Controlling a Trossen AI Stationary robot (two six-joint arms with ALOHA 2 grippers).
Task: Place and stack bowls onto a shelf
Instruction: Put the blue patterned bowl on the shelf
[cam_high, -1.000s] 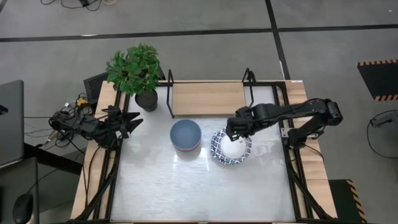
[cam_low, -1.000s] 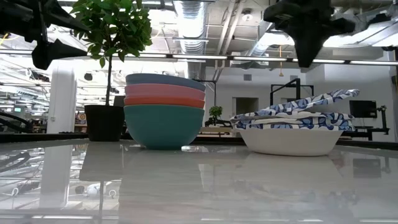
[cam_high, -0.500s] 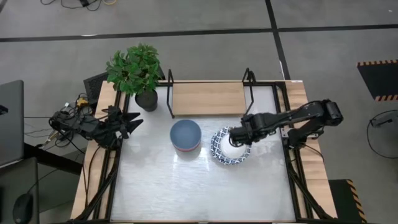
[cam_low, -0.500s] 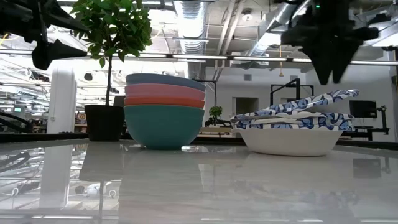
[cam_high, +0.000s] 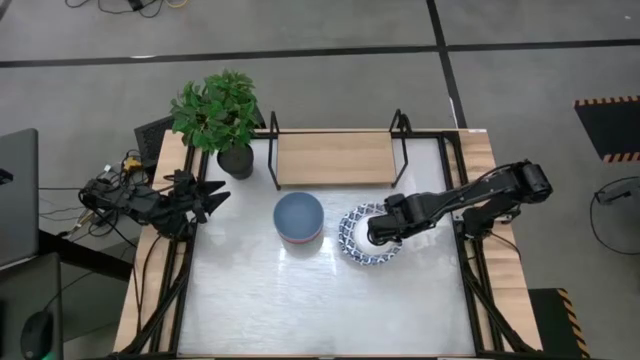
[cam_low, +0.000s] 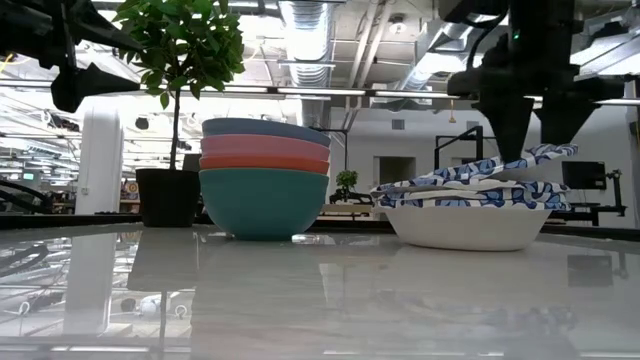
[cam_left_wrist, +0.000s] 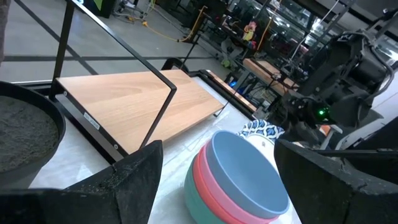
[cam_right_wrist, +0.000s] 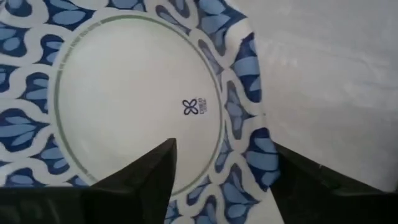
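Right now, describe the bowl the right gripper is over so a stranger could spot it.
On the pale table, in front of the wooden shelf, two bowl stacks sit side by side. It tops the stack under the right gripper: the tilted white bowl with a blue-patterned rim, unlike the plain colored stack.

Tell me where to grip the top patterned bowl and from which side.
Pinch the top patterned bowl at its raised right-hand rim, coming from above: it lies tilted on the white stack, leaving a gap under that edge. The open right hand hovers there.
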